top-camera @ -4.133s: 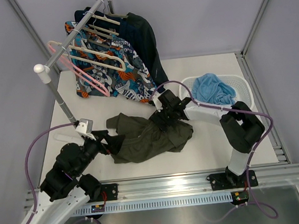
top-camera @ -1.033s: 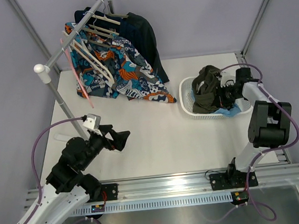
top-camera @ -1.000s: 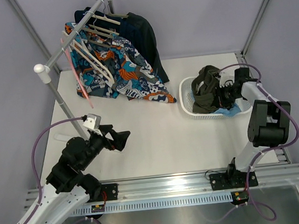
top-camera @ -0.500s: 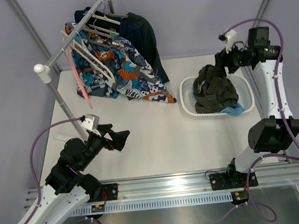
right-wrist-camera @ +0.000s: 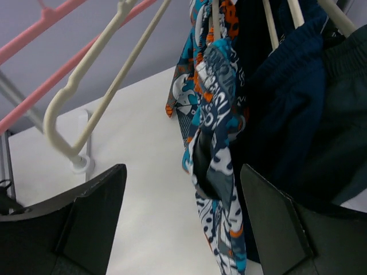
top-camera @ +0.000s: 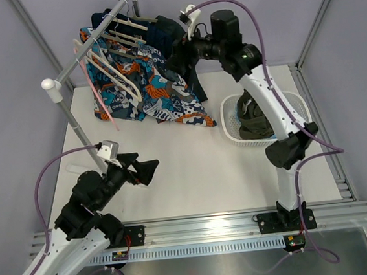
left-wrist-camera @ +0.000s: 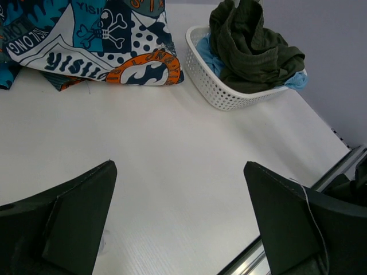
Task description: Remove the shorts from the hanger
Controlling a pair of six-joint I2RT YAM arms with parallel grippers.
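Observation:
Patterned blue, orange and white shorts hang from hangers on the rack rail at the back left, with dark navy shorts behind them. My right gripper is open and empty, raised up against the hanging shorts; in the right wrist view the patterned shorts and the navy shorts hang between its jaws. Bare cream and pink hangers hang to their left. My left gripper is open and empty, well above the table at the front left.
A white basket at the right holds olive green shorts on a light blue cloth. The rack's upright pole stands close behind my left arm. The enclosure walls lie at the back and sides.
My right arm has swung from above the basket up and to the left, to the hanging shorts. The olive shorts stay in the basket. My left arm has not moved.

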